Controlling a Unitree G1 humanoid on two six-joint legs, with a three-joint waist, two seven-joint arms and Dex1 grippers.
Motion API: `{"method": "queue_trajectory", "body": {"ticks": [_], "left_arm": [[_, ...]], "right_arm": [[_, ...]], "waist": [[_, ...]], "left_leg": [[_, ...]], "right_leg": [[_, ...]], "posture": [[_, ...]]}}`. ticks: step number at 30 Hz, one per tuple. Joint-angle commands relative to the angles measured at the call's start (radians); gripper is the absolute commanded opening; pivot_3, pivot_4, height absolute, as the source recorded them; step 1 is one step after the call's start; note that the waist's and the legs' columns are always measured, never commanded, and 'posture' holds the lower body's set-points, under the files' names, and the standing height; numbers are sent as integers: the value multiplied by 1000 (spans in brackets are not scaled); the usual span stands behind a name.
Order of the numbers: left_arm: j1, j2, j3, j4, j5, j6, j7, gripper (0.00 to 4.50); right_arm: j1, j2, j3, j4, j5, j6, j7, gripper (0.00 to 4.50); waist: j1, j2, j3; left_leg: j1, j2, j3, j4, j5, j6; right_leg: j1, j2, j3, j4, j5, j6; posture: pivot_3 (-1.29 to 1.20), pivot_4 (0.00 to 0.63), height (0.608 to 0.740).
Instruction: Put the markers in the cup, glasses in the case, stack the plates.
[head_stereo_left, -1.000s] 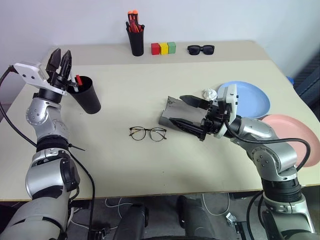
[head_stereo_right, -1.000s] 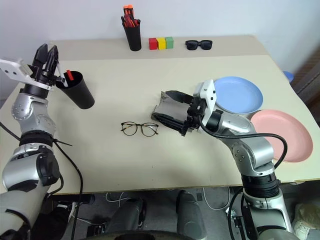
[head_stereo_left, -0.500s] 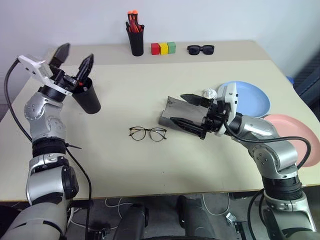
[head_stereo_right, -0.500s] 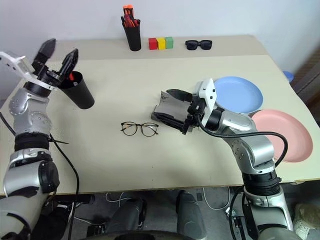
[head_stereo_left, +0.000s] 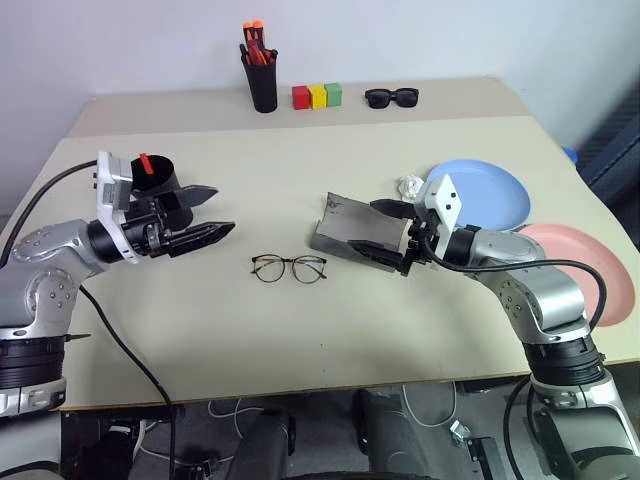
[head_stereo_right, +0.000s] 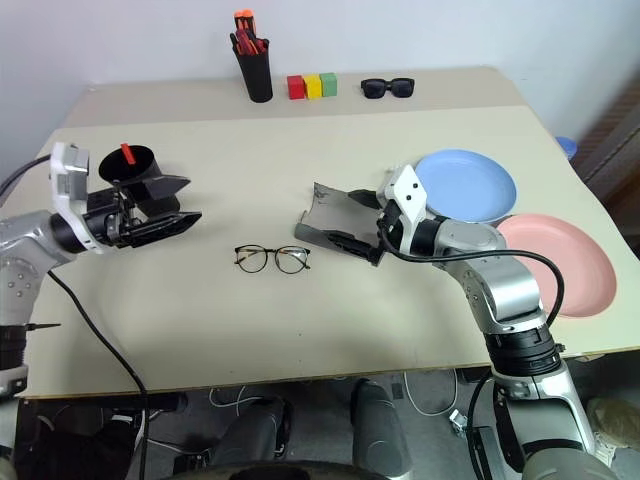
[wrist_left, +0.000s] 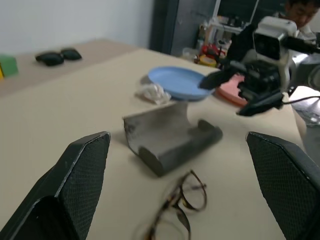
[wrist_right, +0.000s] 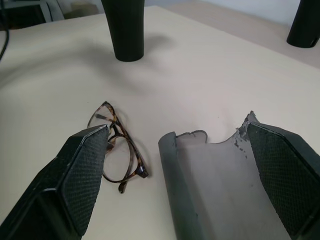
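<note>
The black cup (head_stereo_left: 163, 181) stands at the table's left with a red-topped marker (head_stereo_left: 143, 161) sticking out of it. My left gripper (head_stereo_left: 218, 211) is open just in front of the cup, level and pointing toward the table's middle, holding nothing. The wire-framed glasses (head_stereo_left: 290, 267) lie folded at the centre. To their right the grey case (head_stereo_left: 350, 233) lies open. My right gripper (head_stereo_left: 378, 233) is open, one finger on each side of the case's right end. The blue plate (head_stereo_left: 485, 190) and the pink plate (head_stereo_left: 592, 272) lie side by side at the right.
A black pen pot (head_stereo_left: 262, 86) of orange-capped markers, three coloured blocks (head_stereo_left: 316, 96) and dark sunglasses (head_stereo_left: 391, 97) line the table's far edge. A crumpled white paper (head_stereo_left: 409, 185) lies by the blue plate. A person (wrist_left: 300, 7) shows in the background beyond the table.
My left gripper opened above the cup, leaving the red-topped marker in it, then swung down and turned to point across the table. My right gripper sank a little toward the case.
</note>
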Motion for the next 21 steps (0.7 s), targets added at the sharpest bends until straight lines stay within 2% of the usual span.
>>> {"method": "queue_trajectory", "body": {"ticks": [1, 3, 6, 9, 18, 21], "left_arm": [[-14, 25, 13, -4, 48, -45, -5, 4463], [-17, 33, 18, 2, 44, -26, -14, 4463], [-5, 42, 18, -3, 48, -21, -28, 4463], [7, 43, 30, -10, 34, 5, -31, 4463], [-33, -44, -24, -27, 61, -4, 37, 4463], [-117, -117, -118, 12, 118, -43, 46, 4463]], "right_arm": [[-36, -12, 33, 23, -46, 44, -19, 4500], [-50, -14, 69, 56, -100, 42, -36, 4500], [-75, 25, 34, 43, -41, 87, -36, 4500], [-75, 30, 36, 43, -51, 69, -27, 4500], [-70, 41, -6, 31, -30, 28, -17, 4500], [-65, 74, -103, 18, 70, 1, -6, 4500]], "waist": [[1, 0, 0], [0, 0, 0], [-1, 0, 0], [-2, 0, 0], [1, 0, 0], [13, 0, 0]], "left_leg": [[0, 0, 0, 0, 0, 0], [0, 0, 0, 0, 0, 0], [0, 0, 0, 0, 0, 0], [-1, 0, 0, 0, 0, 0], [-1, 0, 0, 0, 0, 0], [-1, 0, 0, 0, 0, 0]], "right_leg": [[0, 0, 0, 0, 0, 0], [0, 0, 0, 0, 0, 0], [-1, 0, 0, 0, 0, 0], [-1, 0, 0, 0, 0, 0], [-1, 0, 0, 0, 0, 0], [-1, 0, 0, 0, 0, 0]], "posture": [[0, 150, 740], [0, 150, 740], [0, 150, 740], [0, 150, 740], [0, 150, 740], [0, 150, 740]]}}
